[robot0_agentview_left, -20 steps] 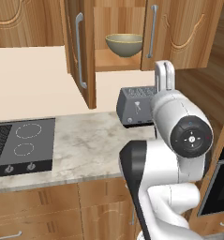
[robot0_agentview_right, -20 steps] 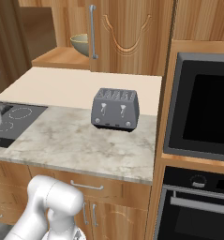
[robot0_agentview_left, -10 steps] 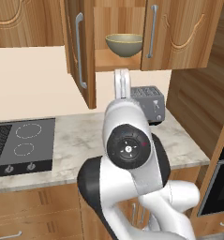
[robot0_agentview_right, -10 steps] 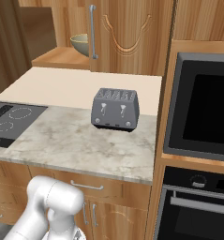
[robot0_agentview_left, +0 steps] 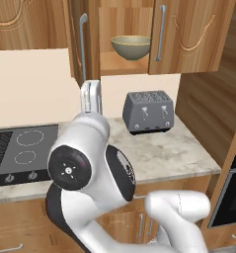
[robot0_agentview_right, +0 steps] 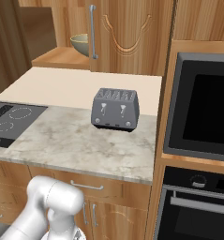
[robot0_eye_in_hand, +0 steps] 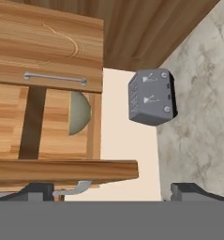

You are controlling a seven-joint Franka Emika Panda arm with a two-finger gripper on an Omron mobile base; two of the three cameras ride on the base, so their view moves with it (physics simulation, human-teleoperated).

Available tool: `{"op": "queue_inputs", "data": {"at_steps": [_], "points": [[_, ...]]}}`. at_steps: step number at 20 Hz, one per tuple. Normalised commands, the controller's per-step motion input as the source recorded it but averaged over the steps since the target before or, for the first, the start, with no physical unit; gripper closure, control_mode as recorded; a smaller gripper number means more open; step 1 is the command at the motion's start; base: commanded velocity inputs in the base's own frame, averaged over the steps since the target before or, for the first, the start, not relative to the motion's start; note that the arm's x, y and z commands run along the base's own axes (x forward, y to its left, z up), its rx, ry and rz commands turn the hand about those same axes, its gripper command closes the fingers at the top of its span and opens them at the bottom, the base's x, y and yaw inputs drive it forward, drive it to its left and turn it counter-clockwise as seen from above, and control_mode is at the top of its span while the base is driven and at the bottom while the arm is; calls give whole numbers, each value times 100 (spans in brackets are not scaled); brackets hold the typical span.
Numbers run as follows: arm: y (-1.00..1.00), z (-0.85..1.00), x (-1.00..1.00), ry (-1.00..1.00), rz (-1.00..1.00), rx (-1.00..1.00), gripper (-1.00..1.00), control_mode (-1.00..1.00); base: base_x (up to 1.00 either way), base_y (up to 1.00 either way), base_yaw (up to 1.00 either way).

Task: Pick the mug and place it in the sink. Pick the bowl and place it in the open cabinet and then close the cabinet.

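Note:
The olive-beige bowl (robot0_agentview_left: pixel 131 46) sits on the shelf of the wall cabinet (robot0_agentview_left: pixel 188 34), whose left door (robot0_agentview_left: pixel 76 44) stands swung out and whose right door is closed. The right base view shows the bowl (robot0_agentview_right: pixel 79 42) behind the closed door's silver handle (robot0_agentview_right: pixel 91 32). In the rolled hand view my gripper (robot0_eye_in_hand: pixel 115 192) is open and empty, its fingertips (robot0_eye_in_hand: pixel 38 190) wide apart. It looks at the bowl (robot0_eye_in_hand: pixel 80 112) between the two doors, from a distance. My arm's white hand (robot0_agentview_left: pixel 90 97) rises below the open door. The mug and the sink are out of view.
A grey toaster (robot0_agentview_left: pixel 148 111) stands on the marble counter (robot0_agentview_left: pixel 183 148) below the cabinet. A black cooktop (robot0_agentview_left: pixel 20 153) lies to the left. A built-in oven (robot0_agentview_right: pixel 202 108) fills the tall unit at the right. Drawer fronts (robot0_agentview_right: pixel 92 190) run under the counter.
My arm has swung from the right side of the left base view across to the left, under the open door. The bowl has stayed on the shelf and the gripper has stayed open.

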Motion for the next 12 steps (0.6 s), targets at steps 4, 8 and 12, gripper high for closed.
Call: {"op": "queue_inputs", "data": {"at_steps": [4,8,12], "points": [[54,-12,63,0,-16,0,-100,-100,0,0,0],[50,-15,64,0,-13,0,-100,-100,0,0,0],[41,-17,46,0,-6,0,-100,-100,0,0,0]]}}
